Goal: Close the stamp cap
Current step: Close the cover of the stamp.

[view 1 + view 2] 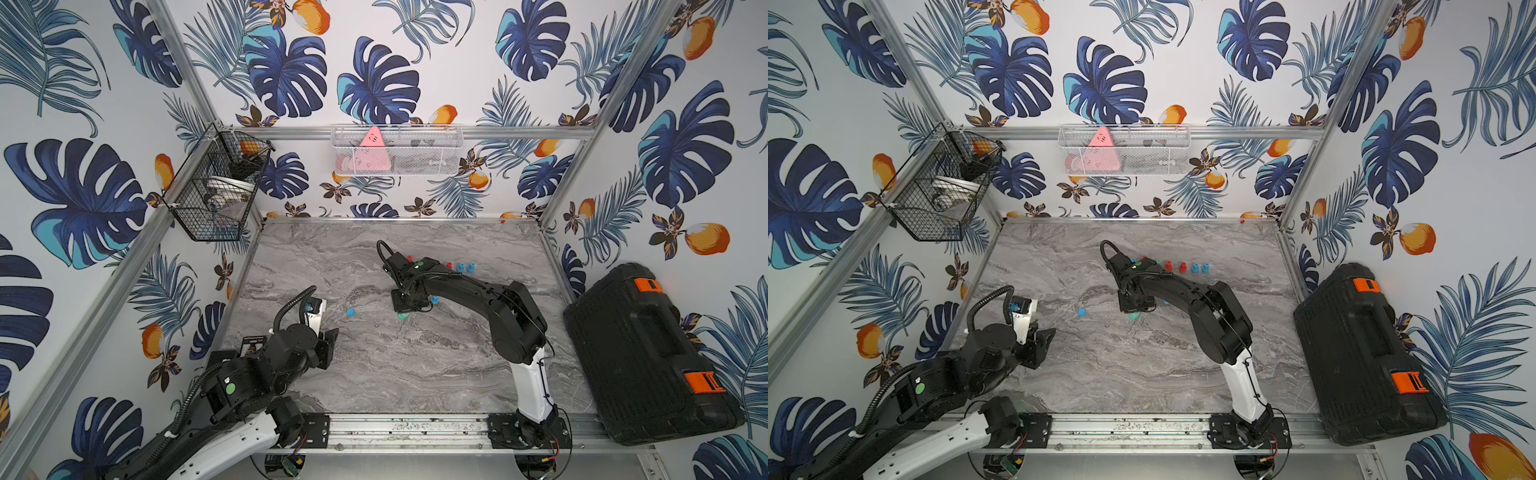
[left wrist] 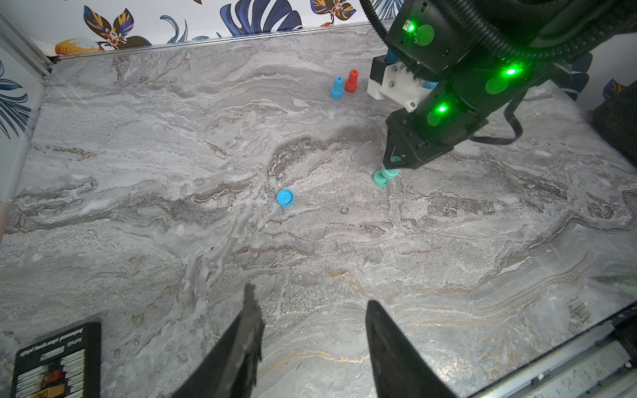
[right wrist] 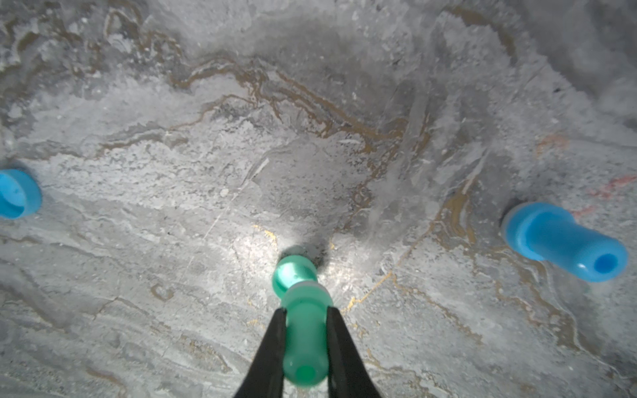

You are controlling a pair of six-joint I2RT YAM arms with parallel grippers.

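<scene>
right gripper (image 3: pixel 305 310): fingers clamped tight on the stem of the green stamp (image 3: pixel 305 339), pointing pretty much straight down at the table (image 1: pixel 374 365)

green stamp: around mid-table, wide end down, just above the green cap (image 3: pixel 294 272)

green cap: sitting on the marble right under the stamp. In the left wrist view the cap (image 2: pixel 381 180) looks a bit offset from the stamp base, so it's not seated yet

left gripper (image 2: pixel 310 296): fingers apart, nothing between them, hovering over the near-left part of the table, well away from the stamp

loose blue cap (image 2: pixel 284 198): on the table to the left of the green stamp, all on its own

blue stamp (image 3: pixel 562 241): just right of the right gripper, not touching it

far row: red stamps (image 1: pixel 1182 267) and blue stamps (image 1: pixel 1195 268) lined up on the far side, partly hidden behind the right arm

black case (image 1: pixel 648 353): off the right edge of the table

baskets: black wire basket (image 1: pixel 216 187) on the left wall, white mesh basket (image 1: pixel 397 149) on the far wall
</scene>
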